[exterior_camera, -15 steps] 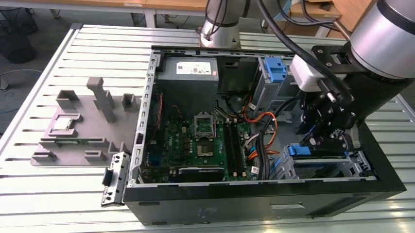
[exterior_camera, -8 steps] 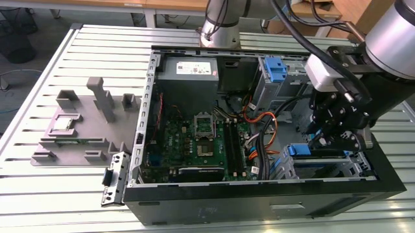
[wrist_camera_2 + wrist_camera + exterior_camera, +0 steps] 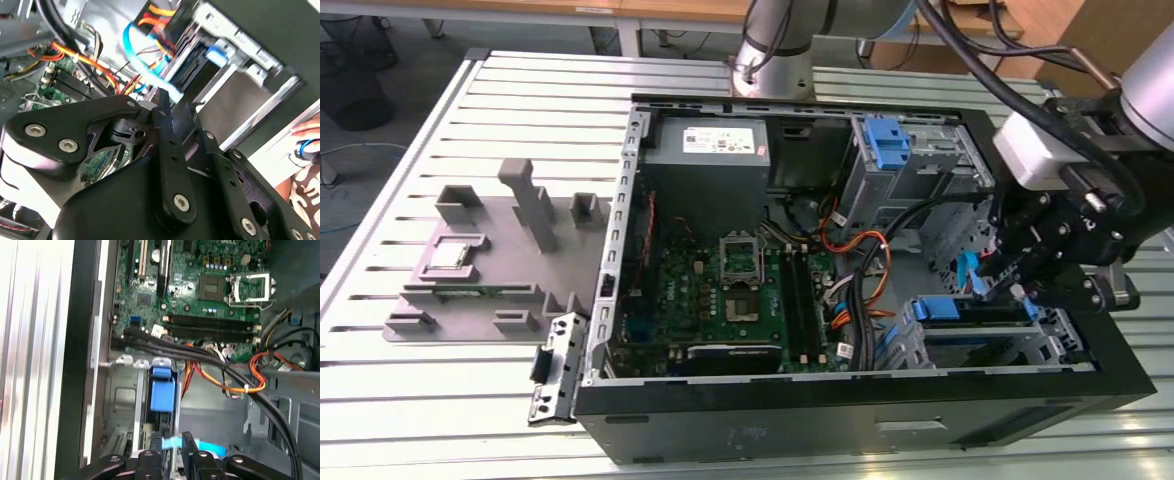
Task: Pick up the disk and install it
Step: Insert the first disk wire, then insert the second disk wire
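**Mia:** Where is the disk (image 3: 947, 310)?

**Tom:** It stands on its edge in a metal bay, in the front corner of the case (image 3: 787, 425) on the exterior view's right. In the first wrist view its blue frame (image 3: 162, 392) sits in a tight slot with a grey wall on each side.

**Mia:** And the gripper (image 3: 1027, 285)?

**Tom:** It hangs right over that bay, just inside the case's side wall. In both wrist views it (image 3: 172, 455) (image 3: 174, 112) looks narrow and is lined up with the thin edge of the disk. Whether it pinches the disk or only sits close cannot be told.

**Mia:** Is there room to move?

**Tom:** Not much. A light blue cable (image 3: 185, 443) lies right across the gripper. Black cables (image 3: 200, 352) and orange wires (image 3: 240, 387) run past, between the bay and the green board (image 3: 720, 290). The case wall is close on the outer side.

**Mia:** What else is near?

**Tom:** A blue bracket (image 3: 887, 140) stands up at the case's far edge, well apart from the gripper. The case rests on a ribbed table (image 3: 454, 400). A grey holder (image 3: 494, 260) lies there beside the case, toward the table's edge on the exterior view's left.
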`<state>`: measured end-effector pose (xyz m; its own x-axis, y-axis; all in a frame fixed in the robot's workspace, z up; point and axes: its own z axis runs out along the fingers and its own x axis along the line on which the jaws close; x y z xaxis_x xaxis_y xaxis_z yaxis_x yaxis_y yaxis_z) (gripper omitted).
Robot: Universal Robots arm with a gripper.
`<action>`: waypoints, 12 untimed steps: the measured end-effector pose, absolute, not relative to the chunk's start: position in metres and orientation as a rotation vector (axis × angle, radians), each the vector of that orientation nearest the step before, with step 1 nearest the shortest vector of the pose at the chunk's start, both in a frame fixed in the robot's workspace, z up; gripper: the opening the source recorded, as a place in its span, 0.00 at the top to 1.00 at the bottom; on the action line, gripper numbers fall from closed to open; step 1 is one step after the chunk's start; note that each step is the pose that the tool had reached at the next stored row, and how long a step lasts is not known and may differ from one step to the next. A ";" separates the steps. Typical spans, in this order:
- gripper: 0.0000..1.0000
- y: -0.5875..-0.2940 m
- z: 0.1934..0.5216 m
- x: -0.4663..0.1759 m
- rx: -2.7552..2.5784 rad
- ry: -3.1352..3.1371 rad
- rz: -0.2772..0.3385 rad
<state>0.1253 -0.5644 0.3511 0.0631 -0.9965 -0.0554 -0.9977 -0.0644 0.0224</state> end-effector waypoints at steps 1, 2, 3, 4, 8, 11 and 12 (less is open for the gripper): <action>0.69 -0.564 0.351 0.127 -2.275 2.134 0.087; 0.69 -0.564 0.351 0.127 -2.275 2.134 0.087; 0.69 -0.564 0.351 0.137 -2.274 2.134 0.087; 0.69 -0.564 0.351 0.138 -2.275 2.134 0.087; 0.69 -0.564 0.351 0.152 -2.274 2.134 0.087; 0.69 -0.564 0.351 0.152 -2.275 2.134 0.087; 0.69 -0.564 0.351 0.152 -2.274 2.134 0.087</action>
